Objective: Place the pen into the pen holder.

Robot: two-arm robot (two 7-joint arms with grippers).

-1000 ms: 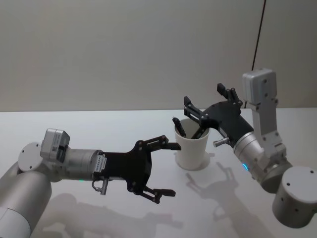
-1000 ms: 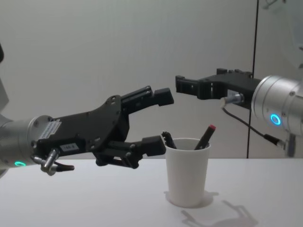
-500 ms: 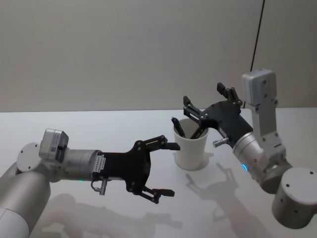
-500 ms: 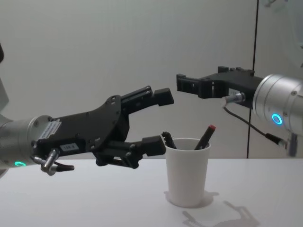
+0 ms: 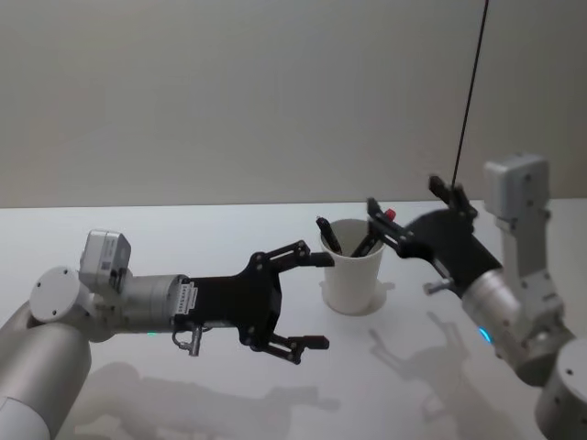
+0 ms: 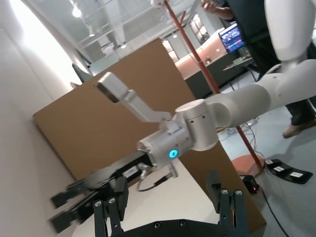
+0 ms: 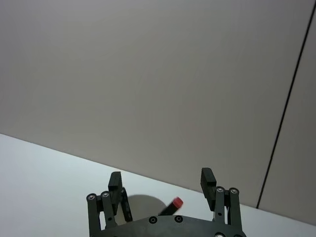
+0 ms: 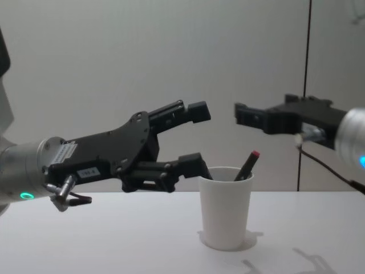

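Left tool [image 5: 307,301] hangs wide and empty just beside your cup [image 5: 351,273], which stands upright on the bench [image 5: 183,229]. Right tool [image 5: 417,213], also spread and holding nothing, sits above and to the cup's right. You see two pens [image 8: 247,165] leaning inside; their lower lengths are hidden by the cup wall.

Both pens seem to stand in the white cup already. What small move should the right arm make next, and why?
Probably draw the right gripper a little further back, away from the paper cup. Its fingers are open and hold nothing, and the red-tipped pen and the black pen lean inside the cup. The left gripper, also open, hangs beside the rim.
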